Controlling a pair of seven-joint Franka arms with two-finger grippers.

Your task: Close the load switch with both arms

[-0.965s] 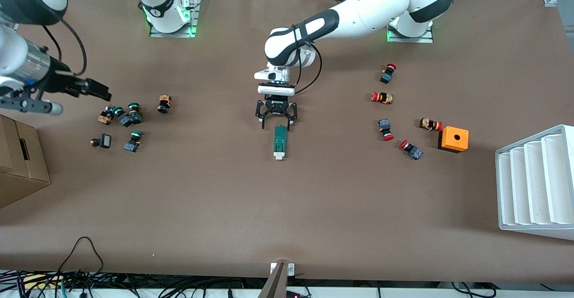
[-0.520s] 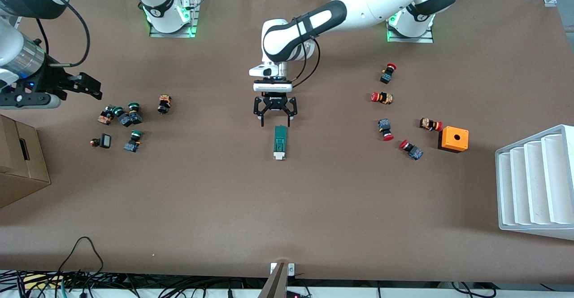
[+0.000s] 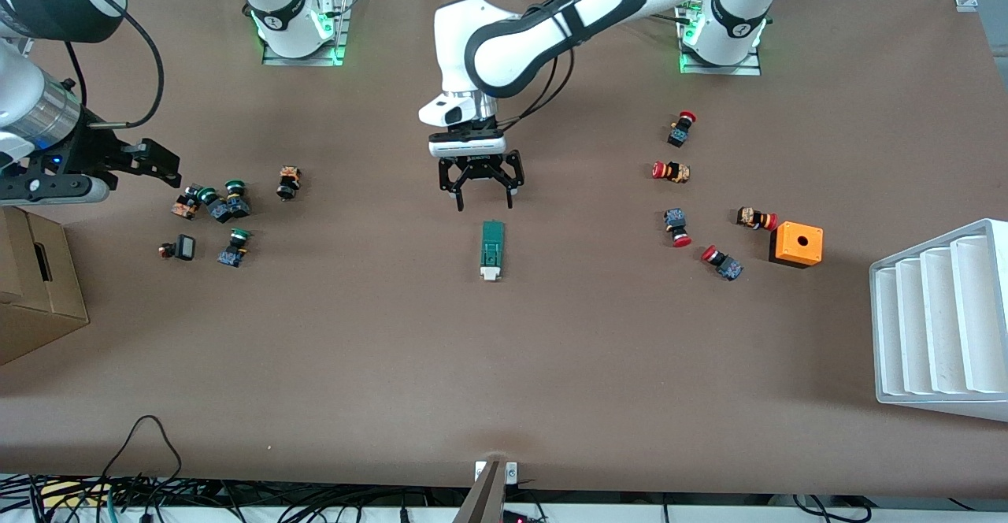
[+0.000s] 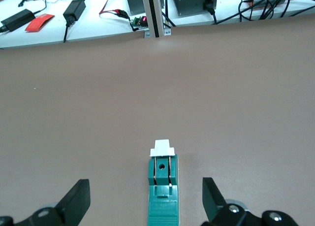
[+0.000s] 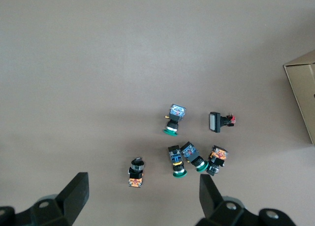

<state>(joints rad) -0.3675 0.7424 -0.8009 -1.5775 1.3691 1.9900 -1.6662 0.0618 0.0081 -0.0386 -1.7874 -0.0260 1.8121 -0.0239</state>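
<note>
While the switch (image 3: 492, 250) lies flat on the bare brown table (image 3: 504, 365) near its middle, neither arm touches it. Its white tab (image 3: 490, 274) points toward the front camera, and the dark-green body runs back toward the robots' bases. In the left wrist view the switch (image 4: 163, 188) shows lengthwise between the two black fingers (image 4: 74, 202), tab (image 4: 162, 148) at the end away from the wrist.

Reaching in from its base, the left arm (image 3: 551, 31) holds the left tool (image 3: 481, 199) in the air just short of the switch's green end, fingers spread wide and gripping nothing, apart from the switch.

At the right arm's end of the table, the right tool (image 3: 161, 162) hangs over the table beside a cluster of green-capped buttons (image 3: 216, 204). The right wrist view shows its fingers (image 5: 74, 194) spread apart and empty, with those buttons (image 5: 182, 154) on the table between them and the corner of a cardboard box (image 5: 301, 90) at the edge.

Toward the left arm's end lie several red-capped buttons (image 3: 677, 228), an orange box (image 3: 797, 244) with a hole in its top, and a white ribbed tray (image 3: 941, 322) at the table's edge. The cardboard box (image 3: 31, 287) sits at the right arm's end, nearer the front camera than the green-capped buttons.
</note>
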